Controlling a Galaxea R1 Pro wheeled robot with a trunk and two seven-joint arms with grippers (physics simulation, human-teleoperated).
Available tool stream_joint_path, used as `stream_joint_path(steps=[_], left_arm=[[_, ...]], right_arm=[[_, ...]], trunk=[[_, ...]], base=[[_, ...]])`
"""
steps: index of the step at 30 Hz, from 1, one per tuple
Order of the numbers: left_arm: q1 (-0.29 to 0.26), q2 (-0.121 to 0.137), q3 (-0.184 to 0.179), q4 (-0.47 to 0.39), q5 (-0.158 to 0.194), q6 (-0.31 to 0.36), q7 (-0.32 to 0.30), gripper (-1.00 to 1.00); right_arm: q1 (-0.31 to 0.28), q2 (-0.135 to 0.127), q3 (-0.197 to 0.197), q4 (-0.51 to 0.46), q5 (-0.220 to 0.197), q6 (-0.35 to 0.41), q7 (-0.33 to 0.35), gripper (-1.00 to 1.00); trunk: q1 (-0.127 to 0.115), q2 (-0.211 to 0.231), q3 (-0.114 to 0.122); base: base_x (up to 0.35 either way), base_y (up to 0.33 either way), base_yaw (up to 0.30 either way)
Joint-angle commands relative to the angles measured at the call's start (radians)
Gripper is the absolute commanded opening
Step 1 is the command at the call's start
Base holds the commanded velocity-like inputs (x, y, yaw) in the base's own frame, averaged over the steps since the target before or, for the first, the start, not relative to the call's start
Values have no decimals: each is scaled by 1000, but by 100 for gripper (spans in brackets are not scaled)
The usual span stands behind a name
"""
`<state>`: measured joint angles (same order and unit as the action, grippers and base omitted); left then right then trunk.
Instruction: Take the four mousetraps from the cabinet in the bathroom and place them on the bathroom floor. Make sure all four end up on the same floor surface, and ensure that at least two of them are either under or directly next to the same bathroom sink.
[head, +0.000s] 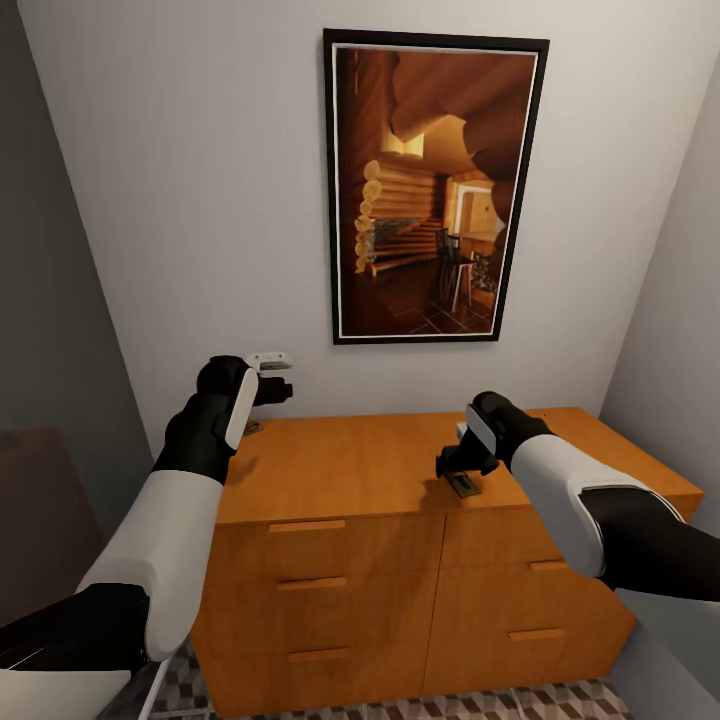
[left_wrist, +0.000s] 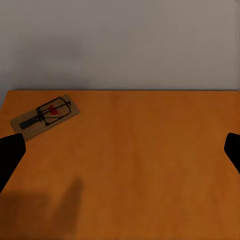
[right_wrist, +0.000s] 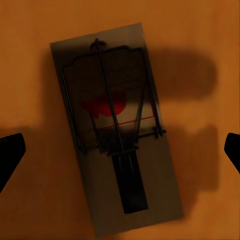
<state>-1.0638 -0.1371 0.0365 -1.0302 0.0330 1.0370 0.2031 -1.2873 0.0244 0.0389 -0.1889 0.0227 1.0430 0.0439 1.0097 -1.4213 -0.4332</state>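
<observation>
Directly above one mousetrap (right_wrist: 116, 134), the right gripper (head: 452, 463) hangs with jaws spread — poised, I judge, to straddle the board on the cabinet (head: 340, 470) top. Further out, the left gripper (head: 278, 389) is likewise open, a second mousetrap (left_wrist: 45, 116) lying ahead of it.

Your right gripper (head: 452, 466) covers most of one mousetrap (head: 463, 486) on the cabinet (head: 350, 470). The second mousetrap (head: 251, 427) peeks out behind your left arm, too small to make out. The floor (head: 560, 702) is cut off.
</observation>
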Motion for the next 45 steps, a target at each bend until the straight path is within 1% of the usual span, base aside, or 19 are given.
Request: stream_joint_path(steps=[1, 18, 29, 39, 40, 45], left_arm=[[-1, -1, 2, -1, 4, 3, 4, 100], [-1, -1, 2, -2, 4, 5, 4, 100], [-1, -1, 2, -2, 4, 5, 4, 100], [-1, -1, 2, 0, 4, 5, 5, 100], [-1, -1, 2, 0, 4, 5, 5, 100], [-1, -1, 2, 1, 4, 5, 5, 100]], right_arm=[[-1, 0, 4, 1, 3, 4, 4, 100], [3, -5, 4, 15, 1, 4, 5, 100], [3, -9, 4, 35, 2, -18, 5, 100], [3, -11, 4, 40, 0, -23, 5, 100], [3, -12, 4, 40, -1, -23, 5, -100], [3, -15, 4, 40, -2, -23, 19, -100]], trunk=[[0, -1, -1], [0, -1, -1], [0, -1, -1], [0, -1, -1], [0, -1, -1], [0, -1, -1]], base=[[0, 0, 0], [0, 0, 0], [0, 0, 0], [0, 0, 0], [0, 0, 0], [0, 0, 0]])
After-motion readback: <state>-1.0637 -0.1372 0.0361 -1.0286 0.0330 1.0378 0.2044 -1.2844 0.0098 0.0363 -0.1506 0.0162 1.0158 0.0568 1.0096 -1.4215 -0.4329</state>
